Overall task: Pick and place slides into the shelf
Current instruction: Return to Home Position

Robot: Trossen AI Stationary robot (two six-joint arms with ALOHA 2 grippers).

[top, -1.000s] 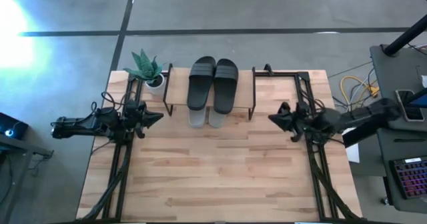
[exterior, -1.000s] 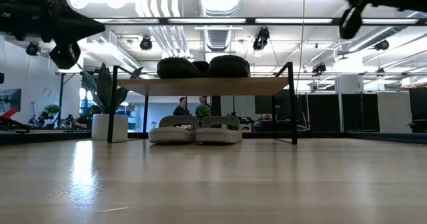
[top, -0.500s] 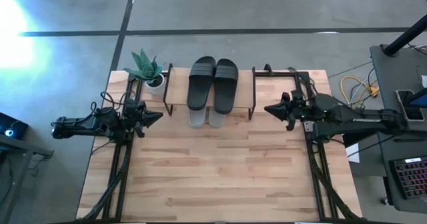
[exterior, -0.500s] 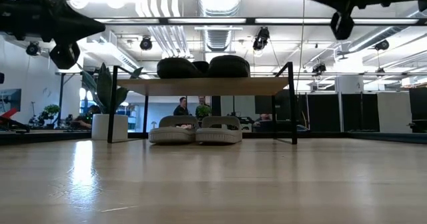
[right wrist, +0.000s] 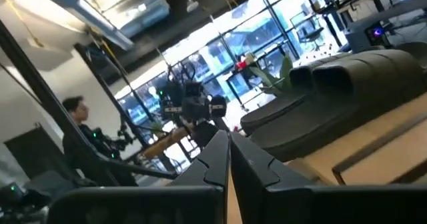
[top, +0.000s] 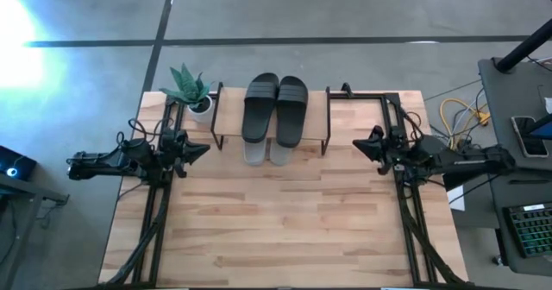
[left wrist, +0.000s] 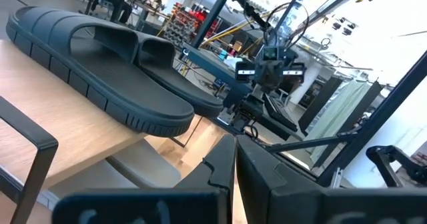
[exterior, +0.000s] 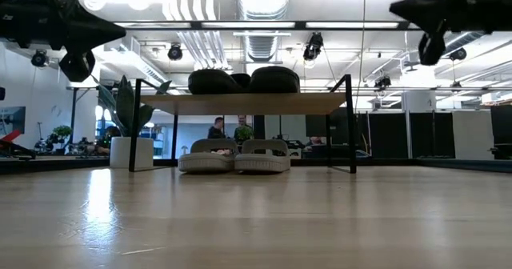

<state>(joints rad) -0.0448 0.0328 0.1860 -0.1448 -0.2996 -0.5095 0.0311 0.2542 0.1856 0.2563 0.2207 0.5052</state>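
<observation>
Black slides (top: 275, 109): being carried side by side on the top board of the shelf (top: 315, 117), at the far middle of the table (top: 276, 230).

Grey slides (exterior: 234, 157): being sheltered under that board, touching each other, on the table.

Long axis: all four are being shown running from the table's near edge toward its far edge. Only the near ends of the grey pair are being exposed from above.

Left gripper (top: 200, 149): being held above the table just beside the shelf's left end, aimed at it. The fingers (left wrist: 220, 167) are being pressed together on nothing.

Right gripper (top: 360, 143): being held near the shelf's right end, a little farther off than the left. The fingers (right wrist: 213, 161) are being clenched likewise, empty.

Judgement: no slide is being left loose, so the coming move is being read as each arm staying about where it is, beside the shelf lying between them.

Obscured: most of the grey pair from above; both arms are being cut off at the low view's top edge. A plant (top: 188, 87) is being stood at the shelf's left.
</observation>
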